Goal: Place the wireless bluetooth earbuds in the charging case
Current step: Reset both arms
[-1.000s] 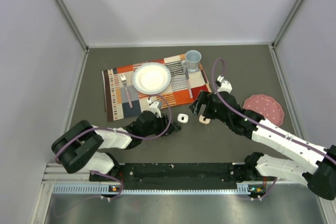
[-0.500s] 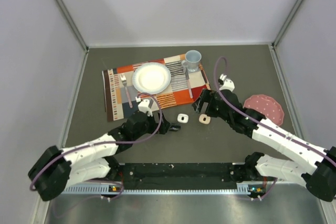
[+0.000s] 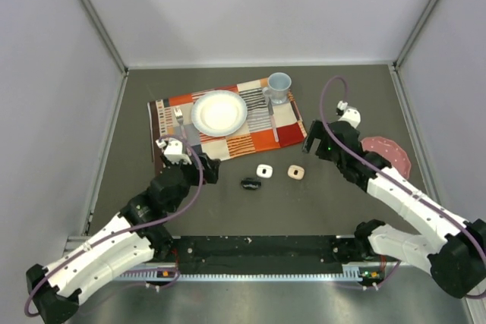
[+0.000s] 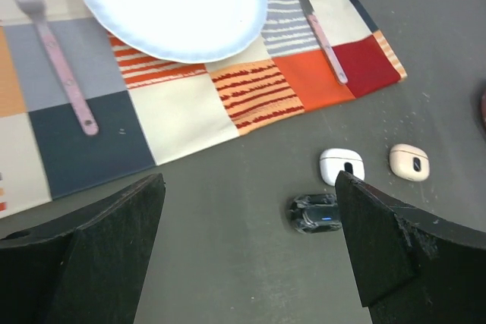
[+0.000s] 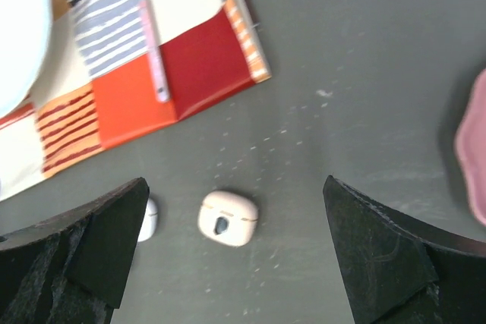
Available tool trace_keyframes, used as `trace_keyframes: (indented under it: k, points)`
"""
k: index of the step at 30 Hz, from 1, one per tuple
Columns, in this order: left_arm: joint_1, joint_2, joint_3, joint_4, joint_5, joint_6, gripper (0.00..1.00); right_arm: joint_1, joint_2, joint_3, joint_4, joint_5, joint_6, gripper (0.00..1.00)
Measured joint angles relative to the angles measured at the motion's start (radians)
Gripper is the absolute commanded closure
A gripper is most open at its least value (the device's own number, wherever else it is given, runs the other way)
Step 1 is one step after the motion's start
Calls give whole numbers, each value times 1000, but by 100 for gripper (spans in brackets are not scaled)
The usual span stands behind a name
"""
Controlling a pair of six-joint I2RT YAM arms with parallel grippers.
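Left pincer (image 4: 249, 180) and right pincer (image 5: 234, 184) wide, empty: you risk knocking the black case (image 4: 314, 214) into the neighbouring white case (image 4: 341, 165) on descent.

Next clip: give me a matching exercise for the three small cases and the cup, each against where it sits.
Things
1. black case
2. white case
3. cream case
4. blue cup

Places
a. at the far right corner of the placemat
b. on the bare table, rightmost of the row of three
c. on the bare table, middle of the row
d. on the bare table, leftmost of the row and a little nearer the front edge

Pairs: 1-d, 2-c, 3-b, 4-a
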Motion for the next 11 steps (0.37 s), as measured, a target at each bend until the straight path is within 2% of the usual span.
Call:
trace_keyframes:
  k: [5, 11]
  points:
    - [0, -43, 16, -71, -68, 29, 1, -69, 41, 1, -9, 39, -78, 1]
    - [0, -54, 31, -112, -125, 56, 1, -87, 88, 6, -16, 140, -159, 1]
